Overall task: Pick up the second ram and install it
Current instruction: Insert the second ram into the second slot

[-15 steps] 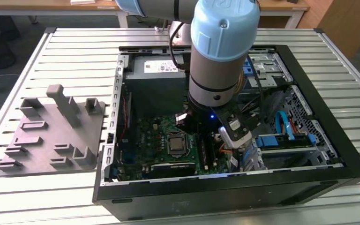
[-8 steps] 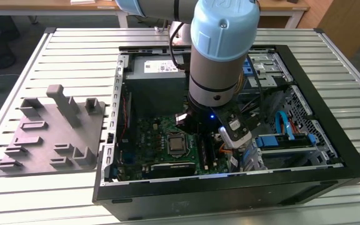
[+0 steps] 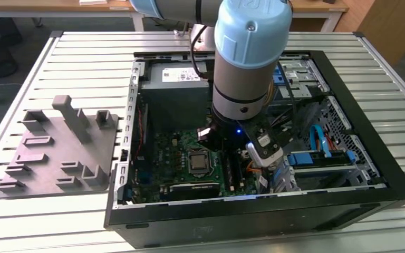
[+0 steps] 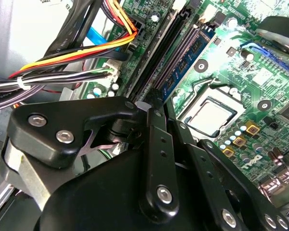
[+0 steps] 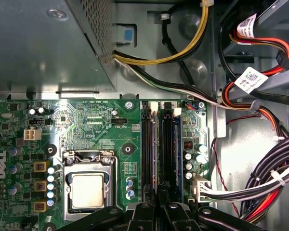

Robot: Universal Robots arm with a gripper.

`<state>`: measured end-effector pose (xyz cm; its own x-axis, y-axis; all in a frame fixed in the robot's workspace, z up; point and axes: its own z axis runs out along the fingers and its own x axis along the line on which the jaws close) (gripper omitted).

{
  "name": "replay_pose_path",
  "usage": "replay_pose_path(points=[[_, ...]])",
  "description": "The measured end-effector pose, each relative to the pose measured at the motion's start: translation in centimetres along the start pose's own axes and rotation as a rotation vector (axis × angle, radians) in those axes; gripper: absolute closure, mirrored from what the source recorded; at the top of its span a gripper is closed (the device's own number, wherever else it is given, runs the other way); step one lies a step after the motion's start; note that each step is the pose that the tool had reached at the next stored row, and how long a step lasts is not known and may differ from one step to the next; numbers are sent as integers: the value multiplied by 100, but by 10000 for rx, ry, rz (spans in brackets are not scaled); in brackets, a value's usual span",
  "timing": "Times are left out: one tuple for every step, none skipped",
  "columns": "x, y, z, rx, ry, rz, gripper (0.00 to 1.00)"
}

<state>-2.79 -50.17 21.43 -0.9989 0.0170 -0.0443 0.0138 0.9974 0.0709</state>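
The second ram (image 5: 161,154) is a thin dark stick seen edge-on, lying along the motherboard's memory slots (image 5: 147,154) beside the CPU socket (image 5: 86,190). My gripper (image 5: 159,206) is down inside the open computer case (image 3: 259,211), and its black fingers (image 4: 156,125) are closed together on the near end of the stick. In the second wrist view the second ram (image 4: 166,55) runs away from the gripper (image 4: 151,98) over the slots. How deep it sits in a slot is hidden by the fingers. In the exterior view the gripper (image 3: 232,157) hangs under the wrist, above the green board.
A grey plastic tray (image 3: 55,153) with raised blocks lies outside the case on the exterior view's left. The power supply (image 3: 177,89) stands behind the board. Bundles of cables (image 5: 265,178) crowd one side of the slots. The drive cage (image 3: 322,158) is on the exterior view's right.
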Motion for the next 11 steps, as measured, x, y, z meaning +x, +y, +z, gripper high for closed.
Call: replay_pose_path(points=[[0, 0, 2, -1, -1, 2, 86], [0, 0, 5, -1, -1, 3, 86], [0, 0, 7, -2, -1, 5, 86], [0, -1, 11, -2, -1, 7, 86], [0, 0, 14, -1, -1, 11, 86], [1, 1, 16, 2, -1, 14, 86], [1, 2, 18, 3, -1, 15, 86], [1, 4, 21, 2, -1, 17, 86], [1, 7, 25, 0, -2, 19, 86], [1, 9, 29, -1, -2, 20, 86], [2, 9, 31, -1, -2, 22, 86]])
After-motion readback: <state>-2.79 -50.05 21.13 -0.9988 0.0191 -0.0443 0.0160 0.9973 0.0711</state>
